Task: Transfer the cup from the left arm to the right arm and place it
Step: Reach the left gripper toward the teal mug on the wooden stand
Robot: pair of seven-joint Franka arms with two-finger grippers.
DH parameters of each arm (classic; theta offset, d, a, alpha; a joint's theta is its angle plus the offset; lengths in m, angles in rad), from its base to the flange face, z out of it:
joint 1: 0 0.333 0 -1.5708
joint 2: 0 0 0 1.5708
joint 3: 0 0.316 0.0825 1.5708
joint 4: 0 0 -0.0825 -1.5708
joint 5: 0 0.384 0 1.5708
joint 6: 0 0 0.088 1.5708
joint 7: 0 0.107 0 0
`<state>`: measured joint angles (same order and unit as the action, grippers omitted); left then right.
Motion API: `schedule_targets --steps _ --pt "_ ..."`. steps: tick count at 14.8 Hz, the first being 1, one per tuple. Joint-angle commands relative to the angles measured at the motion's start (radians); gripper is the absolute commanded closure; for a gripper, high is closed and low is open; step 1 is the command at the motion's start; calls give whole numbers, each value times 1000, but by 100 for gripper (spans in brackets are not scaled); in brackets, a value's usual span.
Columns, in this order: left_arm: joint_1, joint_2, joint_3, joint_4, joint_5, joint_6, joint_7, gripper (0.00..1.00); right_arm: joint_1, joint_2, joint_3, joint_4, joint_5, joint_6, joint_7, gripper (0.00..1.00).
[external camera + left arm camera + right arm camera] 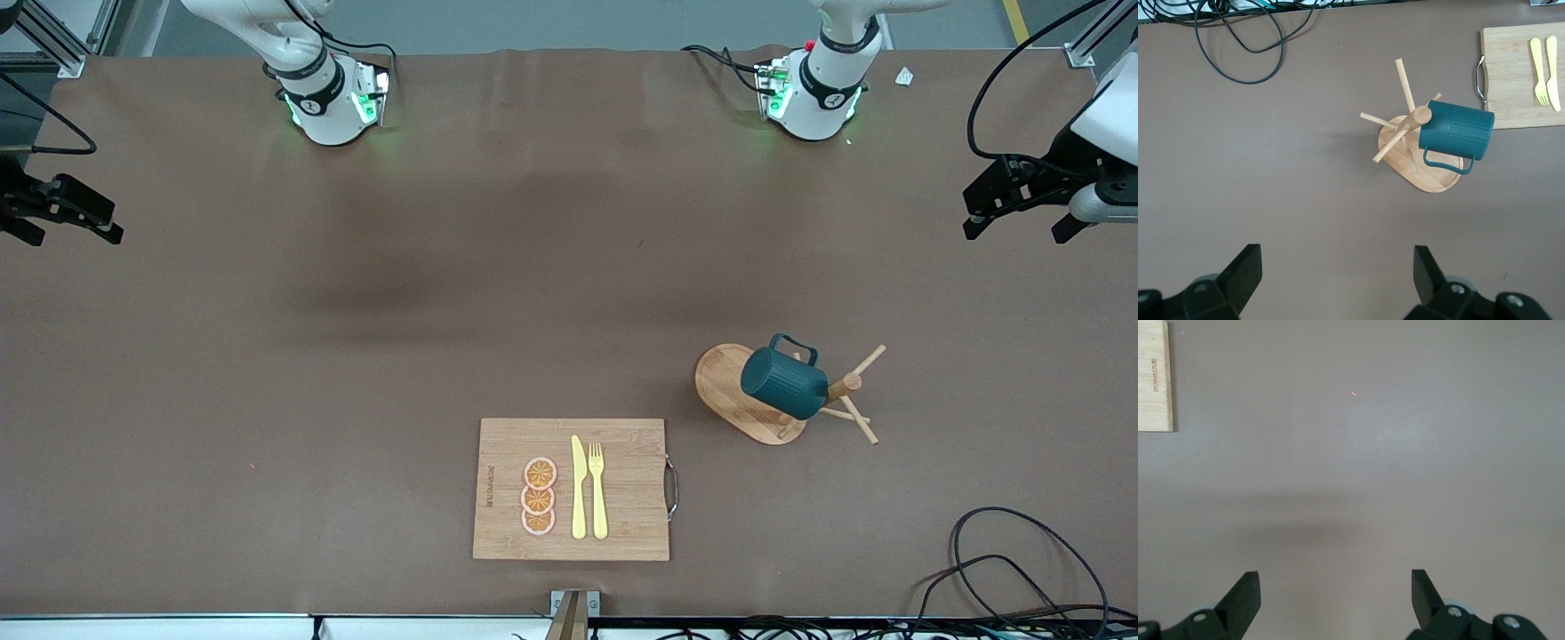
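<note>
A robotics lab bench, dressed up as a dining setting. Two white arm bases [324, 98] are bolted along a table [267, 373] covered in plain brown cloth, with aluminium framing [53, 40] at its corner and loose black cables [1013, 569] trailing near the cutting board [571, 489], which carries toy cutlery and orange slices.

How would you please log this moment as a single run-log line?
cup: hung on peg rack, untouched | left gripper: open, waiting over table edge | right gripper: open, waiting over table edge | handover: not started
</note>
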<state>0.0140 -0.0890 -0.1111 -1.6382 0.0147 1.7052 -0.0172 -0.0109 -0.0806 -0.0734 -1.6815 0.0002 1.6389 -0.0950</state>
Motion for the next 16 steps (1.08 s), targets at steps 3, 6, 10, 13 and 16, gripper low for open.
schedule_targets --steps 3,6,10,13,16 --pt "-3 12 -12 14 5 28 11 0 -4 -13 4 -1 23 -5 12 0" --pt "-9 17 -13 6 -5 25 -6 0 -6 -13 4 -1 23 -7 9 0" --pt "-16 44 -28 6 -41 19 -162 0 9 -13 6 6 21 -5 14 0" --pt "-23 84 -44 8 -45 24 -405 0 35 -14 6 19 21 -17 47 0" --pt "-23 130 -54 14 -74 50 -574 0 35 -13 4 22 21 -27 47 0"
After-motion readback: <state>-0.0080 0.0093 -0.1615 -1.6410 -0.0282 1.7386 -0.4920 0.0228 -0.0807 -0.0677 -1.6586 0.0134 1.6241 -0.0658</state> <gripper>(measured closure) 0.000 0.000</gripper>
